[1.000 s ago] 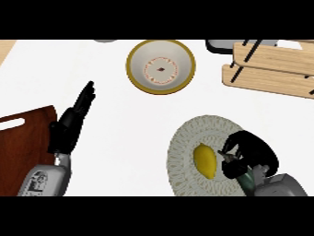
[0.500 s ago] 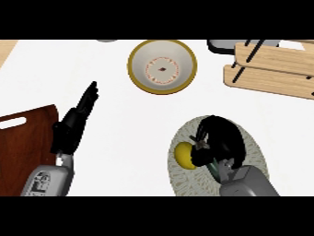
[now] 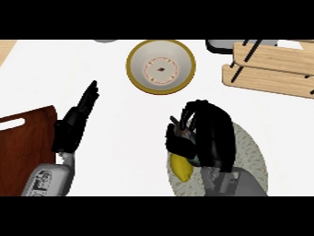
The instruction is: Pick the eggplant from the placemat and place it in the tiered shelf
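Right hand (image 3: 203, 133) curls round the yellow eggplant (image 3: 181, 167), whose lower end pokes out over the placemat (image 3: 251, 156). It looks light, smooth and likely slippery, best held mid-body. Left hand (image 3: 74, 124) rests straight-fingered on the table (image 3: 64, 69); the tiered shelf (image 3: 275, 69) lies up-right.

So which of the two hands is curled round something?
The right hand, over the placemat, fingers curled round a yellow item. The left hand is straight and holds nothing.

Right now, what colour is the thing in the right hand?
Yellow, in the head view: the eggplant in the right hand.
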Robot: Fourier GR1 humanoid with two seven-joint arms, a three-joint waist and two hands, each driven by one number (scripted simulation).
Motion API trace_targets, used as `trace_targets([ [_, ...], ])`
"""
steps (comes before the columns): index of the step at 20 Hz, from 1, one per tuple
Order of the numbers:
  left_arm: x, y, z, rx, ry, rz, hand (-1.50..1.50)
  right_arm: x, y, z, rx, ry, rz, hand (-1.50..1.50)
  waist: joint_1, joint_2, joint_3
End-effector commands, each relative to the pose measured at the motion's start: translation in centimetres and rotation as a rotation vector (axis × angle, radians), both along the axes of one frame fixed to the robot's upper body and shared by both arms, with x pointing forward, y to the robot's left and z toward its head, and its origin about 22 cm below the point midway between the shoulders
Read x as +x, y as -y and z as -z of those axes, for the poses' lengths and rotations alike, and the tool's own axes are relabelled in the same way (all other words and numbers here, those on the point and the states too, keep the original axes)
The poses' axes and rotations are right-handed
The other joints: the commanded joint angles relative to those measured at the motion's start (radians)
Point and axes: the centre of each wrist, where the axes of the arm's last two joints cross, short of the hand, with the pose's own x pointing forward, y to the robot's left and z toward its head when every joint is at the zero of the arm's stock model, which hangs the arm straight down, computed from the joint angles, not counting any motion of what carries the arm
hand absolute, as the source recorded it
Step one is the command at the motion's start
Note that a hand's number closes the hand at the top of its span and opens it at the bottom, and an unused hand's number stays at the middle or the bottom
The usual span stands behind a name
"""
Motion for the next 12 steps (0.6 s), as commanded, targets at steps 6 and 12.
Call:
trace_targets([
  [6,-0.9,-0.3,0.1,-0.006,-0.018,-0.005,0.00,-2.1,0.5,-7.9,-0.017,0.197,0.207,1.50,-0.003,-0.003,-0.001],
  [12,-1.3,-0.9,1.0,0.007,-0.006,-0.008,0.00,-2.0,2.8,-11.3,-0.088,0.284,0.324,1.50,-0.005,-0.001,0.000],
])
